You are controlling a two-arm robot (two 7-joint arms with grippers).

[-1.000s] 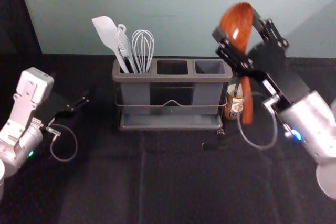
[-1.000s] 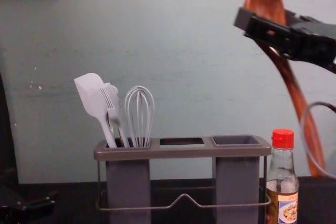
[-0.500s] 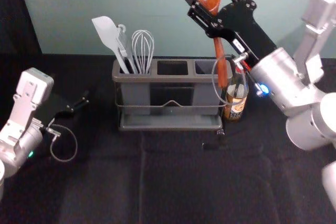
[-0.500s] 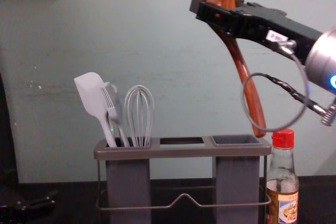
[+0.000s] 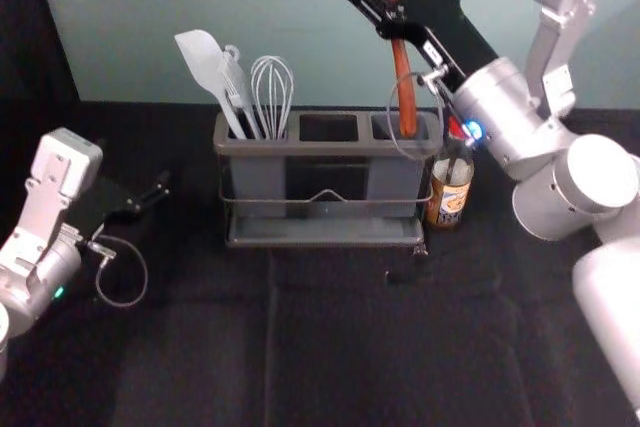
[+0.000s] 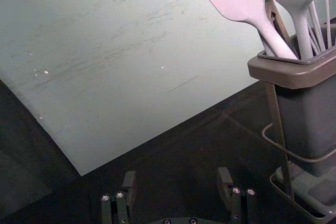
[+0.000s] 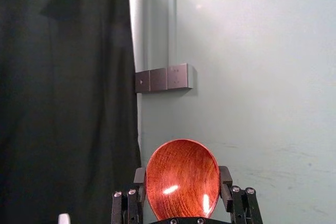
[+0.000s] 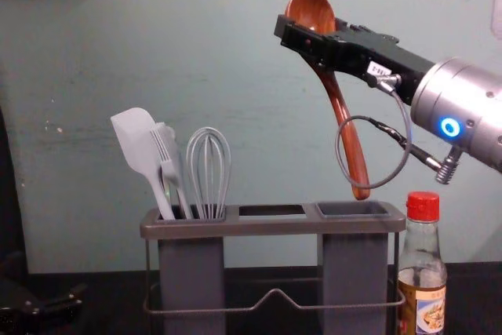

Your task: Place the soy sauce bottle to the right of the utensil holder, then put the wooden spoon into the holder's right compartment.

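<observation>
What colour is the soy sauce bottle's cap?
The cap is red, clearest in the chest view.

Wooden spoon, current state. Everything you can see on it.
The wooden spoon is glossy reddish-brown with visible grain: an oval, hollowed bowl and a long, gently curved handle with a rounded end. It is held in the air, bowl up, handle down, tilted so the handle end lies further to the robot's right. The fingers of the right gripper clamp the bowl from both sides. The handle end is just above the holder's right compartment, not in it.
</observation>
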